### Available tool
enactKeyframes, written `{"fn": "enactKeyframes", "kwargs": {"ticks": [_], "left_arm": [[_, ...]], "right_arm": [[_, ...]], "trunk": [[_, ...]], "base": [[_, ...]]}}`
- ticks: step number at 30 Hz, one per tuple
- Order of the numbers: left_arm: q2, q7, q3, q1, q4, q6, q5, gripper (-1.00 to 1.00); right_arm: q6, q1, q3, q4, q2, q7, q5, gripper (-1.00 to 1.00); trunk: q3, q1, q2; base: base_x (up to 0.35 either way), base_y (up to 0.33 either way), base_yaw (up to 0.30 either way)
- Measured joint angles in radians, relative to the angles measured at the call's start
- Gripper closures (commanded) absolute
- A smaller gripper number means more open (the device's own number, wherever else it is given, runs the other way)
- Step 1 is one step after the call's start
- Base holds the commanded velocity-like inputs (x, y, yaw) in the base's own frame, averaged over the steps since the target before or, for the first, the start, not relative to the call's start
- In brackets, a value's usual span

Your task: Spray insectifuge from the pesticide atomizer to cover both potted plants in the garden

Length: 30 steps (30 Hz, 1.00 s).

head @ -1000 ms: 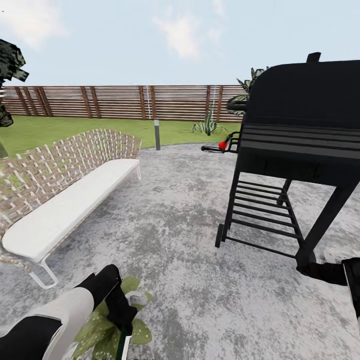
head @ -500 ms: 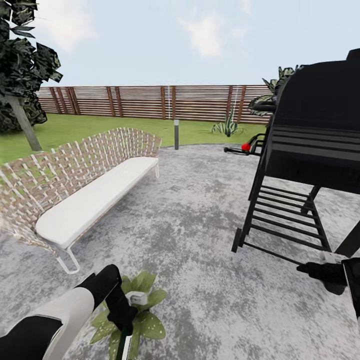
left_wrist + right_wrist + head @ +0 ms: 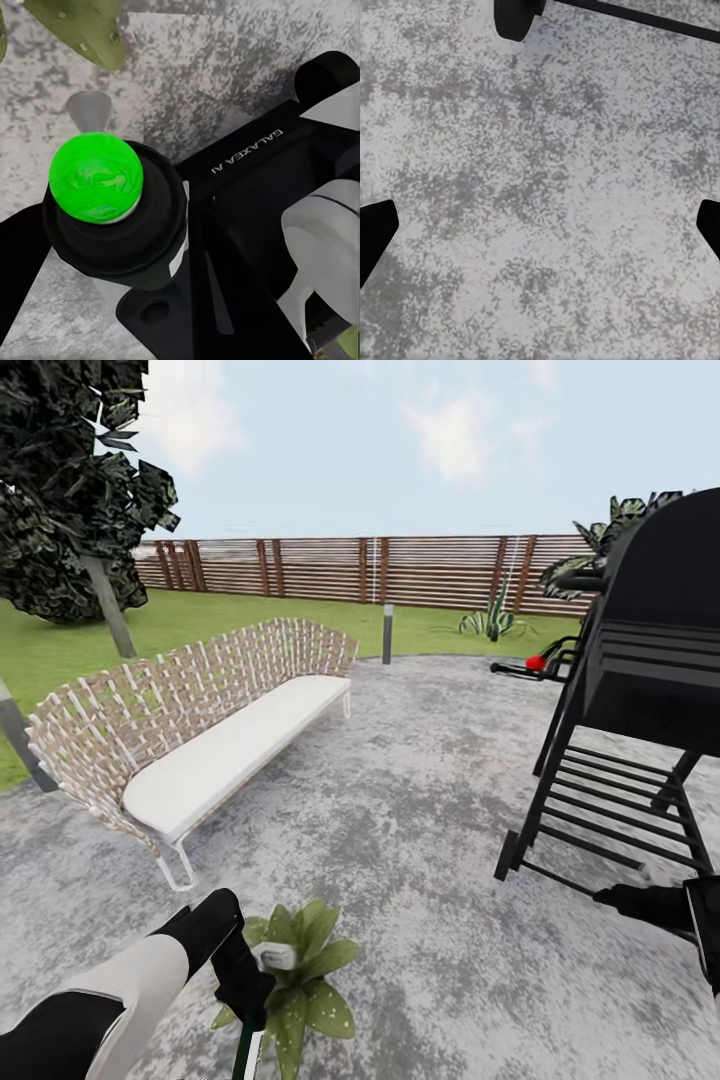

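Mottled grey patio [image 3: 400,840] fills the garden floor. Clamped in the left hand [image 3: 250,985], the pesticide atomizer [image 3: 272,957] hangs right above one potted plant [image 3: 300,990], which has slid further into the head view as the camera swung. Right hand [image 3: 540,225] gapes apart over bare paving. Spraying looks ready to begin.

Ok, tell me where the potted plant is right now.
In the head view the potted plant sits on the grey patio at bottom left, just beyond the left gripper holding the pesticide atomizer, in front of the woven bench.
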Motion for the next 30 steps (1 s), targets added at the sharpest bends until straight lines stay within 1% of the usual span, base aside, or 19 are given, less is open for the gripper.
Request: {"fn": "enactKeyframes", "kwargs": {"ticks": [6,17,19,21,24,29,30], "left_arm": [[0.0,0.0,0.0,0.0,0.0,0.0,0.0,1.0],[0.0,-0.001,0.0,0.0,0.0,0.0,0.003,1.0],[0.0,-0.001,0.0,0.0,0.0,0.0,0.016,1.0],[0.0,0.0,0.0,0.0,0.0,0.0,0.052,1.0],[0.0,0.0,-0.001,0.0,0.0,0.0,0.078,1.0],[0.0,0.0,-0.001,0.0,0.0,0.0,0.084,1.0],[0.0,0.0,-0.001,0.0,0.0,0.0,0.084,1.0]], "right_arm": [[0.0,0.0,0.0,0.0,0.0,0.0,0.0,-1.0],[0.0,0.0,-0.002,-0.001,0.0,0.002,-0.001,-1.0],[0.001,-0.001,-0.002,-0.001,0.0,0.002,-0.001,-1.0],[0.001,-0.001,-0.002,-0.001,0.0,0.002,-0.001,-1.0],[0.001,0.0,-0.002,0.0,0.0,0.002,-0.001,-1.0],[0.001,0.0,0.002,0.0,0.0,0.003,-0.001,-1.0],[0.001,0.0,0.024,0.001,0.003,0.003,-0.001,-1.0]], "trunk": [[0.007,0.0,0.0],[0.009,0.0,0.0],[0.009,0.0,0.0],[0.009,0.0,0.0],[0.009,0.0,0.0],[0.009,0.0,0.0],[0.009,0.0,0.0]], "base": [[0.0,0.0,0.172],[0.007,-0.009,0.038],[0.077,-0.137,0.203],[0.11,-0.222,0.239],[0.124,-0.253,0.184],[0.119,-0.244,0.032],[0.089,-0.157,0.002]]}}
